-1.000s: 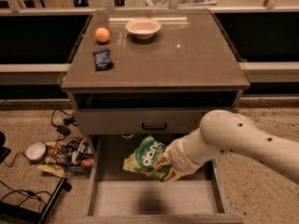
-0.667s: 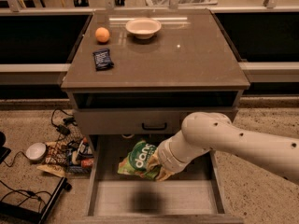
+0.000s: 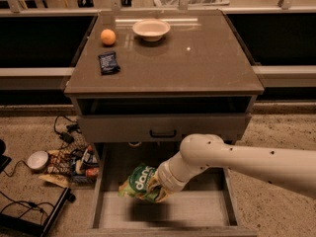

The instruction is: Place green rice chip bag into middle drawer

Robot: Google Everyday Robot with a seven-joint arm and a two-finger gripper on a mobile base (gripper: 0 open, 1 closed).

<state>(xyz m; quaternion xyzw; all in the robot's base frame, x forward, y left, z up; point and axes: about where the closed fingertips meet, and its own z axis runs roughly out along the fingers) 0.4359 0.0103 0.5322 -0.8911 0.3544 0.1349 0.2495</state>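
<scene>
The green rice chip bag (image 3: pixel 138 182) is bright green with a darker round logo and white lettering. My gripper (image 3: pixel 157 187) is shut on its right end and holds it tilted just above the pale floor of the pulled-out middle drawer (image 3: pixel 106 209), toward its left half. A dark shadow lies on the floor under the bag. My white arm (image 3: pixel 237 162) reaches in from the right across the drawer.
The cabinet top (image 3: pixel 197 68) carries an orange (image 3: pixel 108 36), a white bowl (image 3: pixel 151 29) and a small dark blue packet (image 3: pixel 108 62). A shut drawer front with a black handle (image 3: pixel 163 132) is above. Cables and clutter (image 3: pixel 69 162) lie on the floor at left.
My arm and gripper have moved left and well down over the drawer, carrying the bag with them.
</scene>
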